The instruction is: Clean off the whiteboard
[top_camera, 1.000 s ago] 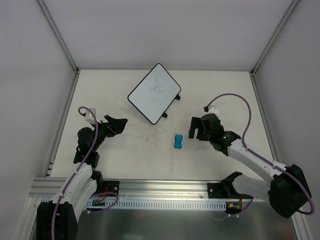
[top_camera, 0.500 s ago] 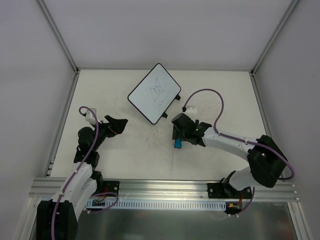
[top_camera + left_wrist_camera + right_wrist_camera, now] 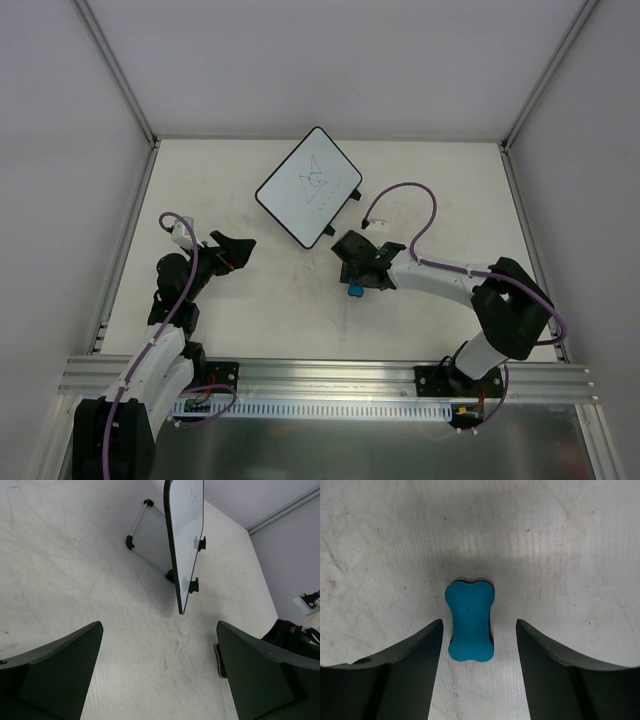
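The whiteboard lies tilted at the back middle of the table, with thin dark scribbles and two black tabs on its right edge. In the left wrist view it stands edge-on. The blue bone-shaped eraser lies flat on the table between the open fingers of my right gripper, nearer the left finger and touching neither. In the top view the right gripper hovers over the eraser, hiding most of it. My left gripper is open and empty, left of the board.
The table has grey walls and metal posts round it. An aluminium rail runs along the near edge. The right arm's purple cable loops above the table near the board's tabs.
My right gripper has swung left from the right side of the table and come down over the blue eraser. The left arm and the whiteboard have not moved.
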`<state>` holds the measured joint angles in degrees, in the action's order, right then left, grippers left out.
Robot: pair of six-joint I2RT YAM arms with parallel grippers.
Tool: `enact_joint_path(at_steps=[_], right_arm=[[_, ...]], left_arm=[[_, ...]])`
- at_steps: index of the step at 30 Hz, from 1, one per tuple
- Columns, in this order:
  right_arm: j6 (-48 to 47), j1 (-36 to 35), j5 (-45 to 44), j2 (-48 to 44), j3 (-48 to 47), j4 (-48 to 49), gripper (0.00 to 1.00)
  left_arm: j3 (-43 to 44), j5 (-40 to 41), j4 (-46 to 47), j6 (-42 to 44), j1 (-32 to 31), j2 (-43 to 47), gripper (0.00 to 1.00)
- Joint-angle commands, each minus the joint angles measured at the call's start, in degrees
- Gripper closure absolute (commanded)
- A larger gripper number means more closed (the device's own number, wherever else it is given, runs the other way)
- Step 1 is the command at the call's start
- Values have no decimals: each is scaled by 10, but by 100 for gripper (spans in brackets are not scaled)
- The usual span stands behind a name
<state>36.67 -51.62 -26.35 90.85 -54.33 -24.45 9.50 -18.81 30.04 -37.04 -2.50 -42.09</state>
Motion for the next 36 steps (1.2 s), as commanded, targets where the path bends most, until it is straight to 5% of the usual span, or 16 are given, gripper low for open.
enact_joint_path(at_steps=[1,4,30,36], right_arm=[[30,-10,-17,14,-20,-17,37],[27,-13,-16,22,-25,-16,47],[3,-14,4,68,-48,-10,57],[0,-14,4,69,-50,-10,66]], left_arm=[[18,11,11,8,4,-3,1],[18,10,9,8,4,-1,1],[22,7,9,7,3,-7,1],[22,7,9,6,4,-9,1]])
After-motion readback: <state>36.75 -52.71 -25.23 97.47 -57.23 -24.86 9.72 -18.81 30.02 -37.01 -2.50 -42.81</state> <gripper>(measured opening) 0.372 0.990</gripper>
